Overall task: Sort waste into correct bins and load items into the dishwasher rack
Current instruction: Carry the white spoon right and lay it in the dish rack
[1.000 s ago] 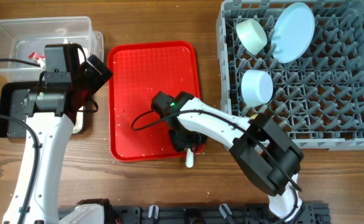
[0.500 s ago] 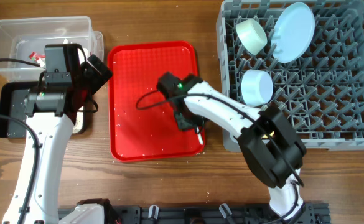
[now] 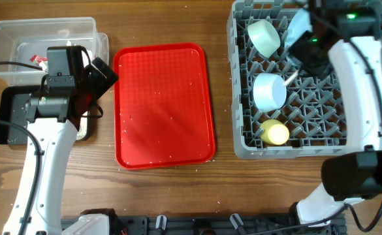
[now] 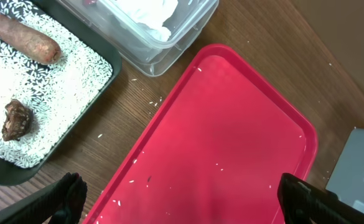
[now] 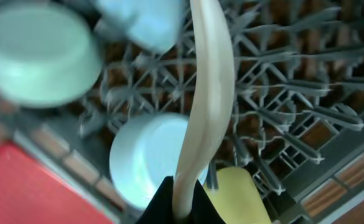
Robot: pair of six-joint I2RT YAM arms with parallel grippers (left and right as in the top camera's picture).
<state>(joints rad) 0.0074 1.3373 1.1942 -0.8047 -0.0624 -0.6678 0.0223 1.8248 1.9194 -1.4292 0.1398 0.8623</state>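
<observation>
The white spoon [image 5: 210, 81] is grasped by the right gripper [image 5: 180, 199] over open pegs of the dishwasher rack [image 3: 315, 111], upper right, and the left gripper [image 4: 182, 199] is seen released by the left edge of the red tray [image 3: 164, 104].

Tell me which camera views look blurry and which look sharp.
Right wrist view: motion-blurred, bowl and rack smeared, spoon fairly crisp. Left wrist view: sharp, rice grains distinct. Overhead view: sharp, evenly lit, faint shadow on the red tray.
</observation>
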